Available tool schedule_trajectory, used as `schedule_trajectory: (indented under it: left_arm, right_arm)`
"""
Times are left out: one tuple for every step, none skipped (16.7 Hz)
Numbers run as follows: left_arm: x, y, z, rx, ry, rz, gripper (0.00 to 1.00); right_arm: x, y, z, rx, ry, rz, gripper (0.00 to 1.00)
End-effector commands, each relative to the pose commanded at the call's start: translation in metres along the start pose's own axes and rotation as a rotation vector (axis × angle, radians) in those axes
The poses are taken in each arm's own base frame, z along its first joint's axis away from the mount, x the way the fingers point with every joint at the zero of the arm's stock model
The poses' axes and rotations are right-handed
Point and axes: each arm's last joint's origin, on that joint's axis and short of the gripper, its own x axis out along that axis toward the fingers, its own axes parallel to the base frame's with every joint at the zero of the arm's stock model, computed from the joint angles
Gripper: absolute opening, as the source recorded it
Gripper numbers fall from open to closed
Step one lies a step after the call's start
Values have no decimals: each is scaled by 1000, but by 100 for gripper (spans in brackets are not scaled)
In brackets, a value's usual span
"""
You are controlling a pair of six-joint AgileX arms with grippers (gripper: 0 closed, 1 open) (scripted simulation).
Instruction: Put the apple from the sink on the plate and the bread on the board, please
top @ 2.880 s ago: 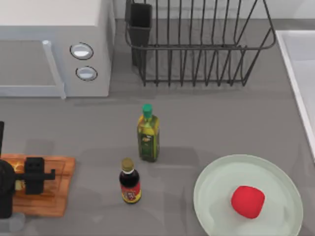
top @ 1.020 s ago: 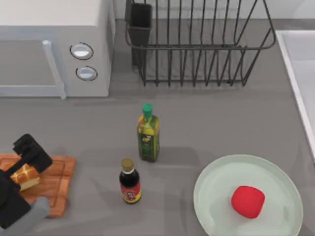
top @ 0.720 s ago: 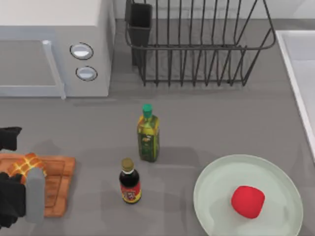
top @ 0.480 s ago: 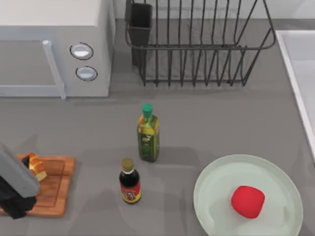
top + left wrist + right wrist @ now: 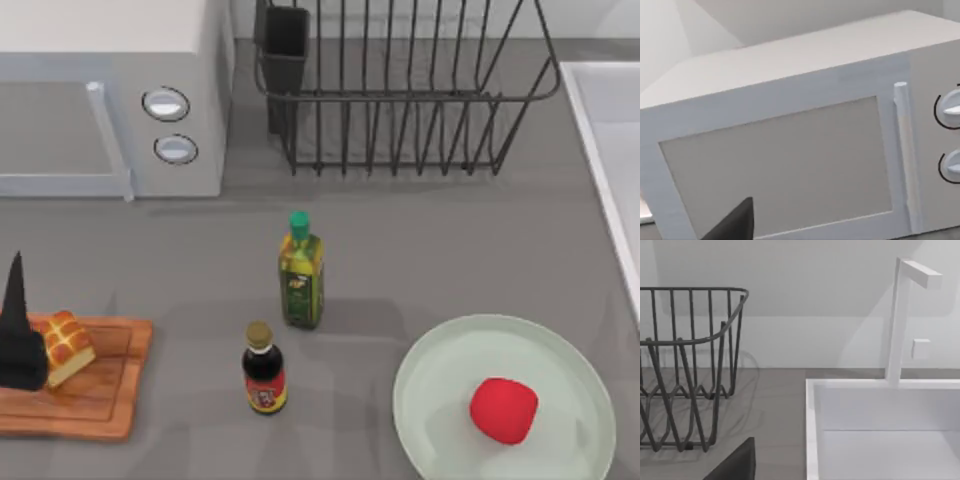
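The red apple point(image 5: 503, 410) rests on the mint-green plate point(image 5: 430, 350) at the front right. The golden bread point(image 5: 65, 345) lies on the wooden board point(image 5: 95, 405) at the front left, crust up. My left gripper point(image 5: 17, 325) is a dark pointed shape at the table's left edge, right beside the bread. In the left wrist view it faces the microwave point(image 5: 790, 150). A dark part of my right gripper point(image 5: 735, 465) shows in the right wrist view, facing the white sink point(image 5: 812, 405). The sink's rim point(image 5: 600, 150) runs along the right edge.
A green-capped oil bottle point(image 5: 301, 270) and a dark sauce bottle point(image 5: 264, 372) stand in the middle between board and plate. The microwave point(image 5: 110, 100) sits at the back left. A wire dish rack point(image 5: 400, 100) stands at the back centre.
My left arm has swung off the board and drawn back to the left edge. The bread now lies free on the board. The apple, plate and bottles have not moved.
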Motion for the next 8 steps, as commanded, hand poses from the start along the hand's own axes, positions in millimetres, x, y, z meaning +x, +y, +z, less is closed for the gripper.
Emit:
schedule_trajectory:
  left_arm:
    - [-1, 1, -1, -62, -3, 13, 100]
    - [-2, 2, -2, -112, -2, 24, 100]
    - [-2, 2, -4, -152, 2, 33, 100]
    - [-3, 2, -5, -182, 7, 41, 100]
    - [-3, 3, -7, -202, 11, 47, 100]
    - [-3, 3, -7, -212, 14, 50, 100]
    - [-3, 3, -7, -212, 14, 50, 100]
    - [-3, 3, -7, -212, 14, 50, 100]
  right_arm:
    - [0, 0, 0, 0, 0, 0, 100]
    - [0, 0, 0, 0, 0, 0, 100]
    - [0, 0, 0, 0, 0, 0, 100]
    - [0, 0, 0, 0, 0, 0, 100]
    - [0, 0, 0, 0, 0, 0, 100]
    - [0, 0, 0, 0, 0, 0, 100]
    - [0, 0, 0, 0, 0, 0, 100]
    - [0, 0, 0, 0, 0, 0, 100]
